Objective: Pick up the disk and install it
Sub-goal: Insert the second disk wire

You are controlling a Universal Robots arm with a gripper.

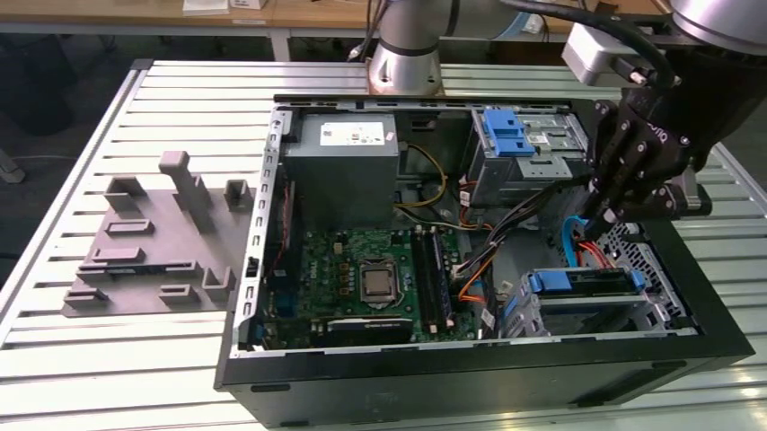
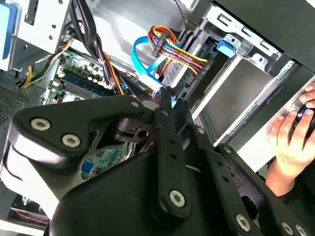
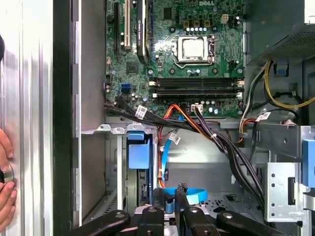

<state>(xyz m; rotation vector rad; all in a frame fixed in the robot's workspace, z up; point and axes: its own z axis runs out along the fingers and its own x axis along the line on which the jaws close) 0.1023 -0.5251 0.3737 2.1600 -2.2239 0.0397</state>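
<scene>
- Hovering the gripper [image 1: 612, 215] over the open computer case [image 1: 480, 373], toward the exterior view's right, just above the bay end of the case.
- Holding the jaws slightly apart with nothing between them; in both wrist views the fingertips [image 2: 165, 98] are over a loop of blue cable [image 3: 193, 193].
- Finding the disk [image 1: 583, 284] already sitting in the lower drive bay [image 1: 653, 310] near the case's front corner, its blue carrier tab facing the motherboard [image 1: 372, 278].
- Showing the same disk [image 3: 137, 157] edge-on in the first wrist view, slotted between the bay's metal walls, just beside the gripper but not touching it.
- Running a bundle of black, orange and red cables [image 3: 211, 137] from the motherboard past the bay.
- Standing the grey power supply [image 1: 348, 162] at the far end of the case, with a blue-latched drive cage [image 1: 518, 135] next to it.
- Lying a grey fixture plate [image 1: 156, 242] on the slatted table [image 1: 120, 359], right beside the case on the exterior view's left.
- Resting a person's hand [image 2: 290, 137] outside the case wall.
</scene>
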